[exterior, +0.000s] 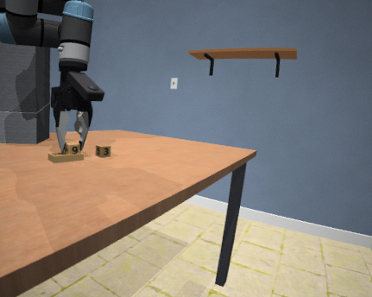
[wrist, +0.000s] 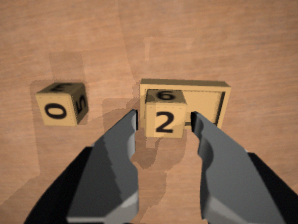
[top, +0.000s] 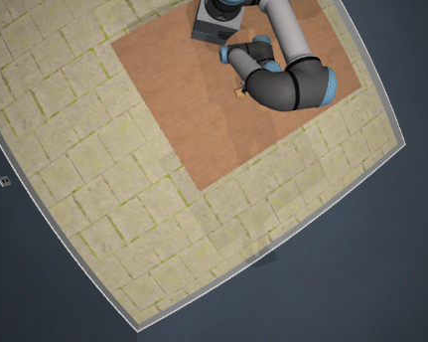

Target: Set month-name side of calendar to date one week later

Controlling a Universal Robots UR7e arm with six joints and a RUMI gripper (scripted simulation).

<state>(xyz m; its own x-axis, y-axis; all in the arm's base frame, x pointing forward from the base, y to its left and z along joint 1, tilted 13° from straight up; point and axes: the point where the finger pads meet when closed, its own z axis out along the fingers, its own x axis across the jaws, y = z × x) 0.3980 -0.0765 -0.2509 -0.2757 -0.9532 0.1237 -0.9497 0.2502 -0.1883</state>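
Observation:
The tan tray [exterior: 66, 159] [wrist: 185, 83] lies on the table. One cube [exterior: 73, 148] [wrist: 165, 120] stands in one end of it, the left end in the wrist view, with a 2 on top and a 9 on the side facing the exterior camera. The other end of the tray is empty. The second cube [exterior: 103, 151] [wrist: 57, 109] rests on the table beside the tray, with 0 on top and 3 and 5 on its sides. My gripper [exterior: 72, 149] [wrist: 163, 112] is partly open, its fingertips on either side of the tray's cube, with gaps visible. The tray's month side is hidden.
The wooden table [top: 185, 124] [exterior: 130, 173] carries the arm's grey base block [top: 216, 25] [exterior: 18, 91]. The loose cube is close to the tray end that holds the other cube. A wall shelf [exterior: 247, 53] hangs far behind.

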